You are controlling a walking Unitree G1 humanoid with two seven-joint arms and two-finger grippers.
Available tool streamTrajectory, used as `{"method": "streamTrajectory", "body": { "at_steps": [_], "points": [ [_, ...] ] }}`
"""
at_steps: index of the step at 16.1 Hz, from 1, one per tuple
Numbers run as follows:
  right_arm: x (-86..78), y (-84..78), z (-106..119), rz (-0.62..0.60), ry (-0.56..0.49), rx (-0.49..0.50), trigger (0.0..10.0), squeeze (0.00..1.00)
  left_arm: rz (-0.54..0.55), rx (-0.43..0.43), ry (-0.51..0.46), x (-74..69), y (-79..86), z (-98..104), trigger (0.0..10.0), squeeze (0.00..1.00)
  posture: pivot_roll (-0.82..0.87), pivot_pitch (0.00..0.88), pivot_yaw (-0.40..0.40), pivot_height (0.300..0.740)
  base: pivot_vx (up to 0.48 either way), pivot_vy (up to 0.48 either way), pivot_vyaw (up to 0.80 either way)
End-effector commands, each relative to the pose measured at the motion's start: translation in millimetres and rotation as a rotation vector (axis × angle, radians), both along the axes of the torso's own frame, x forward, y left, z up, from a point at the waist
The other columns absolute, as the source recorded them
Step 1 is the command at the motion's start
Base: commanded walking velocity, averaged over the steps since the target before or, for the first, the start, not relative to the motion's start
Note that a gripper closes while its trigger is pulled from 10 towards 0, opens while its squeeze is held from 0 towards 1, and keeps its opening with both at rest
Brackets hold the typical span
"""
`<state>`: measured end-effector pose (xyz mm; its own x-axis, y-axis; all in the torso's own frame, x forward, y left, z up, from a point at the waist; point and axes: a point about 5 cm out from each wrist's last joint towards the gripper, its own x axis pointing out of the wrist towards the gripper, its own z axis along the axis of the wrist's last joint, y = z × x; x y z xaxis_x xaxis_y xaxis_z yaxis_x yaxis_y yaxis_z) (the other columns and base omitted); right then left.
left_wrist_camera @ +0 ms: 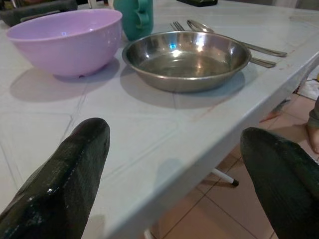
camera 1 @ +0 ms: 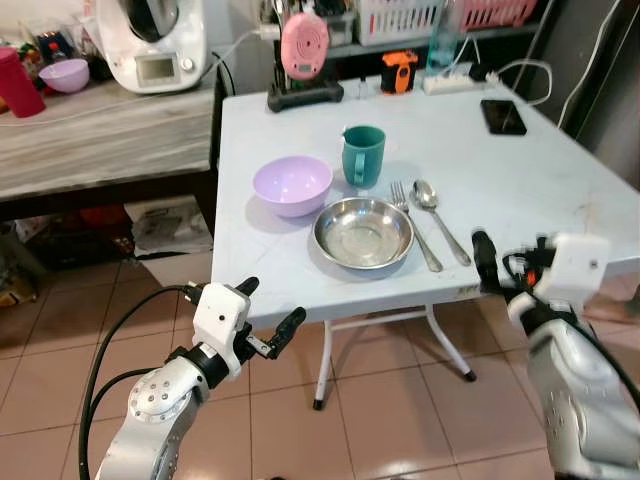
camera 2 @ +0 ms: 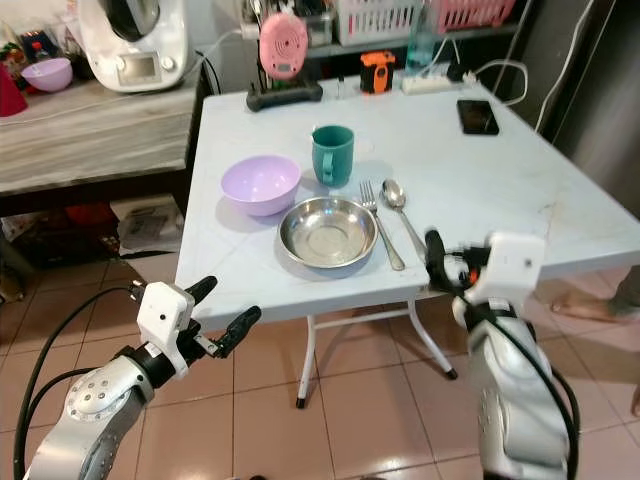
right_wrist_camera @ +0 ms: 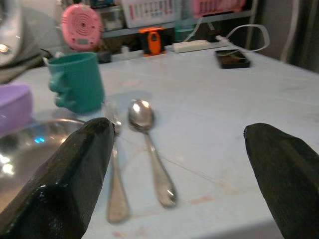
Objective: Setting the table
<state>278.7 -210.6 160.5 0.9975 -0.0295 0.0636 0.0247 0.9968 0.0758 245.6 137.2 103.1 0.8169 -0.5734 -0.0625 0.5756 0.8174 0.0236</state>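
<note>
On the white folding table (camera 1: 540, 185) a steel plate (camera 1: 363, 233) sits near the front edge. A lilac bowl (camera 1: 292, 184) is behind it to the left and a teal mug (camera 1: 363, 155) stands behind it. A fork (camera 1: 413, 225) and a spoon (camera 1: 437, 215) lie side by side to the right of the plate. My left gripper (camera 1: 272, 301) is open, low in front of the table's front left edge, with nothing in it. My right gripper (camera 1: 503, 262) is open at the front right edge, just right of the spoon's handle (right_wrist_camera: 158, 174).
A black phone (camera 1: 503, 116), a power strip (camera 1: 447, 80), an orange device (camera 1: 399, 70) and a pink round appliance (camera 1: 304, 45) stand at the table's back. A counter (camera 1: 100, 140) with a kitchen machine (camera 1: 155, 40) is left. A person's foot (camera 2: 585, 305) rests on the tiled floor.
</note>
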Motion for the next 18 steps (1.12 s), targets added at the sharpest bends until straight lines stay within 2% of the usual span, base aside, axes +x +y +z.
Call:
{"method": "streamTrajectory", "body": {
  "at_steps": [1,2,5,10,11,12,13,18],
  "points": [
    [6.3,5.4,0.1,0.045,0.016,0.031,10.0,0.0,-0.013,0.022,-0.034,0.4,1.2,7.4,10.0,0.0,-0.23,0.134,0.091,0.74,0.0,0.0,0.0],
    [15.3,14.1,4.2,0.112,0.013,0.02,10.0,0.0,0.008,0.036,-0.059,1.2,3.8,11.1,10.0,0.0,-0.22,0.139,0.093,0.74,0.0,0.0,0.0],
    [30.5,28.7,10.0,0.209,0.013,0.052,10.0,0.0,0.039,0.066,-0.094,-0.6,11.8,15.1,10.0,0.0,-0.19,0.149,0.091,0.74,0.0,0.0,0.0],
    [53.0,46.6,9.1,0.282,0.054,0.101,10.0,0.0,0.034,0.1,-0.096,-11.1,17.1,14.3,10.0,0.0,-0.15,0.16,0.079,0.74,0.0,0.0,0.0],
    [57.4,55.0,6.6,0.306,0.08,0.118,10.0,0.0,0.019,0.111,-0.105,-14.0,19.2,15.9,10.0,0.0,-0.13,0.162,0.073,0.74,0.0,0.0,0.0],
    [57.4,55.0,6.6,0.306,0.08,0.118,10.0,0.0,0.019,0.111,-0.105,-14.0,19.2,15.9,10.0,0.0,-0.13,0.162,0.073,0.74,0.0,0.0,0.0],
    [59.0,68.9,1.5,0.342,0.11,0.123,10.0,0.0,-0.012,0.115,-0.11,-17.2,20.6,18.7,10.0,0.0,-0.12,0.159,0.066,0.74,0.0,0.0,0.0],
    [58.0,71.2,-10.8,0.33,0.156,0.147,10.0,0.0,-0.012,0.098,-0.129,-17.0,18.5,26.2,10.0,0.0,-0.11,0.153,0.064,0.74,0.0,0.0,0.0]
  ]
}}
